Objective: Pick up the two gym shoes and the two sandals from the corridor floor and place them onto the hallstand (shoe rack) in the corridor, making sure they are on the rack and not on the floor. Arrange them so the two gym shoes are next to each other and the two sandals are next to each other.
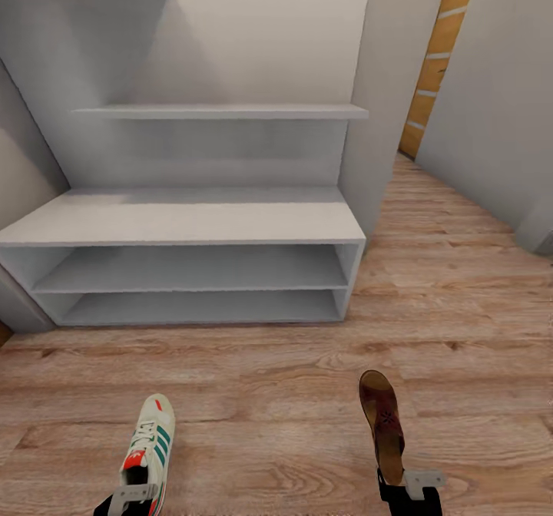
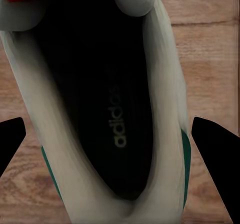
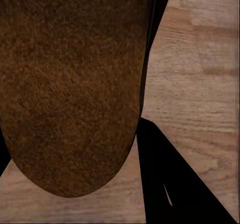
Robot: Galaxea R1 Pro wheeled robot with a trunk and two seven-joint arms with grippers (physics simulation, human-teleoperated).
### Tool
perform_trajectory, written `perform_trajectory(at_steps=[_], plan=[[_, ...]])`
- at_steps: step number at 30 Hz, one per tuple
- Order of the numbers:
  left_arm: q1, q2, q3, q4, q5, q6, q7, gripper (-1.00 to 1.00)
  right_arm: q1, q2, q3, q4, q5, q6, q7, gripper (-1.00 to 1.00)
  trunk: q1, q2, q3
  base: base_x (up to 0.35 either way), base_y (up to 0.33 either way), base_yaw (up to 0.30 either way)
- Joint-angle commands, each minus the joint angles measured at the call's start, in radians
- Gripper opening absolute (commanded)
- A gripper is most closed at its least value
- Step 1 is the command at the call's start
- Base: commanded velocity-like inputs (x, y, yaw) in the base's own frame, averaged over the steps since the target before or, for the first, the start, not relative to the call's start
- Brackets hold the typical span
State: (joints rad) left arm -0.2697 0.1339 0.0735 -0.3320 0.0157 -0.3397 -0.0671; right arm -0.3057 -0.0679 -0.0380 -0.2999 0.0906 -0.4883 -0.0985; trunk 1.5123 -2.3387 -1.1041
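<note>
Carrying step, I judge: left end effector (image 1: 132, 496) is closed on the white green-striped gym shoe (image 1: 148, 441), right end effector (image 1: 407, 487) on the dark brown leather sandal (image 1: 383, 422). Both hang in front of the empty light grey hallstand (image 1: 184, 228). Next move calls for reaching forward to its surface.

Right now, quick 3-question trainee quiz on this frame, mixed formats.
1. True or false: the hallstand already holds a shoe.
2. Which sits at the left gripper: A) sandal B) gym shoe C) nothing?
3. Fill in: beyond the hallstand, the corridor floor runs toward a ____-coloured door.

Key: 1 false, every tier and shelf in view is bare. 2 B, its fingers flank the heel opening. 3 orange.
</note>
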Motion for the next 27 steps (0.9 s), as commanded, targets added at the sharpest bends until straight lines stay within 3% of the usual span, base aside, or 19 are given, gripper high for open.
perform_trajectory(at_steps=[1, 27], plan=[[0.0, 0.0, 0.006, 0.001, 0.001, -0.002, -0.007, -1.0, -0.001, 0.0, -0.003, 0.001, 0.006, -0.003, -0.004, -1.0, 0.0, 0.0, -0.001, -0.134, 0.111, -0.239], [-0.008, -0.003, 0.003, 0.001, -0.002, 0.02, -0.005, -1.0, -0.001, -0.008, -0.008, -0.007, 0.009, -0.003, -0.004, -1.0, 0.0, 0.0, -0.001, -0.011, 0.01, -0.023]])
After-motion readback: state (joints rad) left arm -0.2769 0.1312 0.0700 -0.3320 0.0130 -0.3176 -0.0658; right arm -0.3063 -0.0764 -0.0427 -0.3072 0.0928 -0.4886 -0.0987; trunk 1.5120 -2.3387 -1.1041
